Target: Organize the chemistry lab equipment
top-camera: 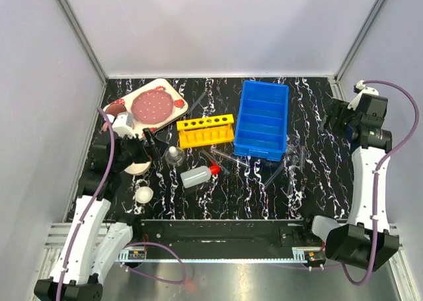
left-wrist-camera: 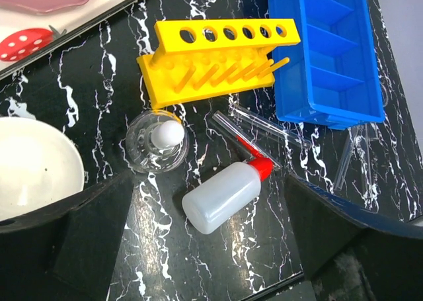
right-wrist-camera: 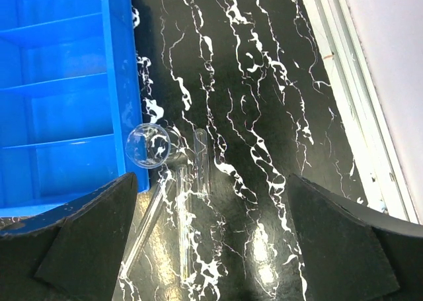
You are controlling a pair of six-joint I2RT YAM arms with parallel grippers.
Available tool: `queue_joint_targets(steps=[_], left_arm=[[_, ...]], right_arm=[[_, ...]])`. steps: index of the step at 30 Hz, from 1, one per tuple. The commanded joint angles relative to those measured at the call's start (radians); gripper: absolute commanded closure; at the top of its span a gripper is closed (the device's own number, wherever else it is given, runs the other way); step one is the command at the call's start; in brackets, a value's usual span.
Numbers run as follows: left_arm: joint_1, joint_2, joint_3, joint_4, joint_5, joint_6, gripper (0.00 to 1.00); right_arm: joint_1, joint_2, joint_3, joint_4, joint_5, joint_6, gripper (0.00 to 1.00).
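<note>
one yellow tube rack (left-wrist-camera: 218, 59) sits mid-surface, its long axis running left to right with the right end a little farther back. i count six holes along its top bar. one red-capped squeeze bottle (left-wrist-camera: 221, 196) lies on its side just in front of the rack. its long axis runs on a diagonal, cap pointing away and right, toward the blue bin (top-camera: 263, 119). one small glass flask (left-wrist-camera: 158, 141) stands upright between rack and bottle, neck up, touching neither. one small white dish (top-camera: 144, 194) rests near the front left, apart from the rest.

the test tubes (left-wrist-camera: 268, 126) all lie flat on the black marbled surface (top-camera: 317, 182). two or three lie by the bottle's cap, slanting. about three are off the bin's near right corner, mostly running front to back. one slants between the rack and the strawberry tray (top-camera: 155, 102). the exact total i cannot tell.

a larger white bowl (top-camera: 135, 157) sits close beside the flask on its left. the tubes at the cap crowd that end of the bottle.

the left end effector (left-wrist-camera: 205, 248) hovers left of the bottle and flask, fingers spread wide with nothing between them. the right end effector (right-wrist-camera: 211, 248) hangs well to the right of the tubes beside the bin, also spread wide and holding nothing.
</note>
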Motion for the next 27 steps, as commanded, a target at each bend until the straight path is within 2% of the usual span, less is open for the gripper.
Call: queue_joint_targets(steps=[1, 7, 10, 13, 16, 19, 27], left_arm=[[0.005, 0.053, 0.085, 0.032, 0.068, 0.037, 0.01], [0.005, 0.119, 0.113, 0.028, 0.074, 0.04, 0.01], [0.006, 0.173, 0.141, 0.034, 0.072, 0.046, 0.01], [0.003, 0.236, 0.187, 0.037, 0.08, 0.052, 0.01], [0.002, 0.317, 0.246, 0.026, 0.075, 0.069, 0.01], [-0.009, 0.423, 0.346, 0.015, 0.068, 0.095, 0.01], [-0.06, 0.774, 0.593, 0.003, -0.034, 0.208, 0.01]], right_arm=[[0.004, -0.043, 0.02, 0.069, -0.042, 0.012, 0.0], [0.004, -0.091, 0.01, 0.084, -0.125, -0.02, 0.0], [0.004, -0.122, -0.016, 0.099, -0.226, -0.068, 0.0], [0.004, -0.143, -0.05, 0.113, -0.387, -0.126, 0.0], [0.004, -0.137, -0.084, 0.072, -0.672, -0.279, 0.0], [0.006, -0.102, -0.089, 0.032, -0.765, -0.347, 0.0], [0.006, -0.037, -0.075, 0.036, -0.783, -0.362, 0.0]])
